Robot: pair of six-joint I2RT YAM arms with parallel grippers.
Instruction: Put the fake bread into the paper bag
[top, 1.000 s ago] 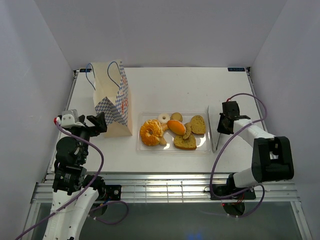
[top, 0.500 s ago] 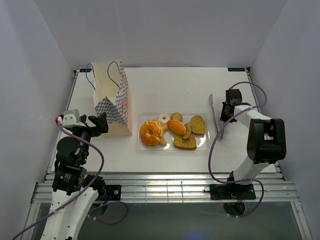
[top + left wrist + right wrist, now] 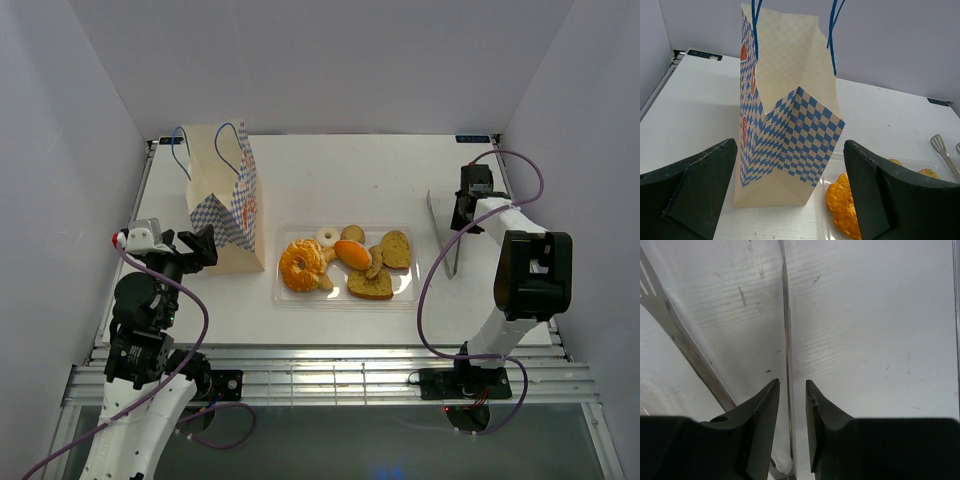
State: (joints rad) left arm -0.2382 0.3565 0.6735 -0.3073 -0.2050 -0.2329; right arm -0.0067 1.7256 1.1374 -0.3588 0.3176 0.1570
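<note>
The paper bag (image 3: 222, 190) stands upright at the far left, tan with blue-and-white chequered sides and blue cord handles. The fake bread lies in a clear plastic tray (image 3: 345, 301): a golden twisted ring (image 3: 302, 265), an orange oval roll (image 3: 352, 254), brown toast slices (image 3: 396, 249) and small buns (image 3: 352, 233). My left gripper (image 3: 200, 245) is open and empty, just in front of the bag (image 3: 790, 115); the ring (image 3: 842, 202) shows at its right finger. My right gripper (image 3: 462, 215) is at the far right, slightly open and opening around metal tongs (image 3: 443, 240), one thin arm (image 3: 786, 315) between its jaws.
The tongs' second arm (image 3: 670, 320) splays out to the left of the right gripper. The tong tips (image 3: 940, 147) show beyond the tray in the left wrist view. White walls enclose the table on three sides; the bag stands close to the left wall.
My right gripper has swung from beside the tray toward the far right corner, carrying the tongs along and turning them. The left arm, bag and bread have not moved.
</note>
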